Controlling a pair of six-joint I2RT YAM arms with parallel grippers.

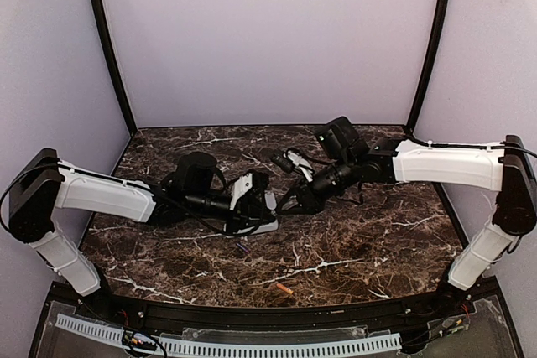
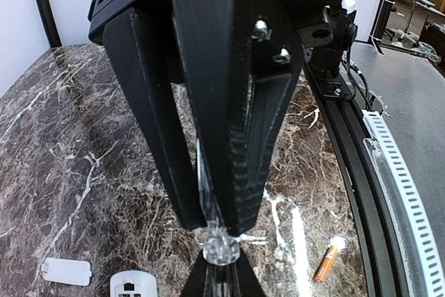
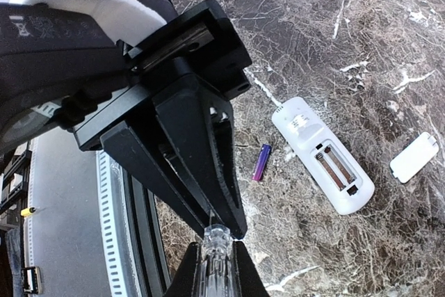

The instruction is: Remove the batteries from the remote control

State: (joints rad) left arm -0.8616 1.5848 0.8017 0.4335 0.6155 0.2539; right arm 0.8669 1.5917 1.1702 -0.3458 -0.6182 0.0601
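Observation:
The remote control (image 3: 323,165) lies back side up on the marble table, its battery bay uncovered and both slots looking empty. A purple battery (image 3: 261,162) lies just beside it. An orange battery (image 2: 327,261) rests near the front rail. In the top view I see the remote control (image 1: 267,225), the purple battery (image 1: 242,247) and the orange battery (image 1: 284,289). My left gripper (image 2: 222,231) hovers over the remote's end (image 2: 132,286), shut on a small clear thing. My right gripper (image 3: 222,231) is shut on the same clear thing, off to the remote's right. Their tips, left gripper (image 1: 262,203) and right gripper (image 1: 295,200), nearly meet.
The small flat white cover (image 3: 414,157) lies loose on the table past the remote, also seen as the cover (image 2: 67,270) in the left wrist view. A black rail (image 2: 354,172) with a white perforated strip (image 2: 400,179) runs along the front edge. Purple walls enclose the table.

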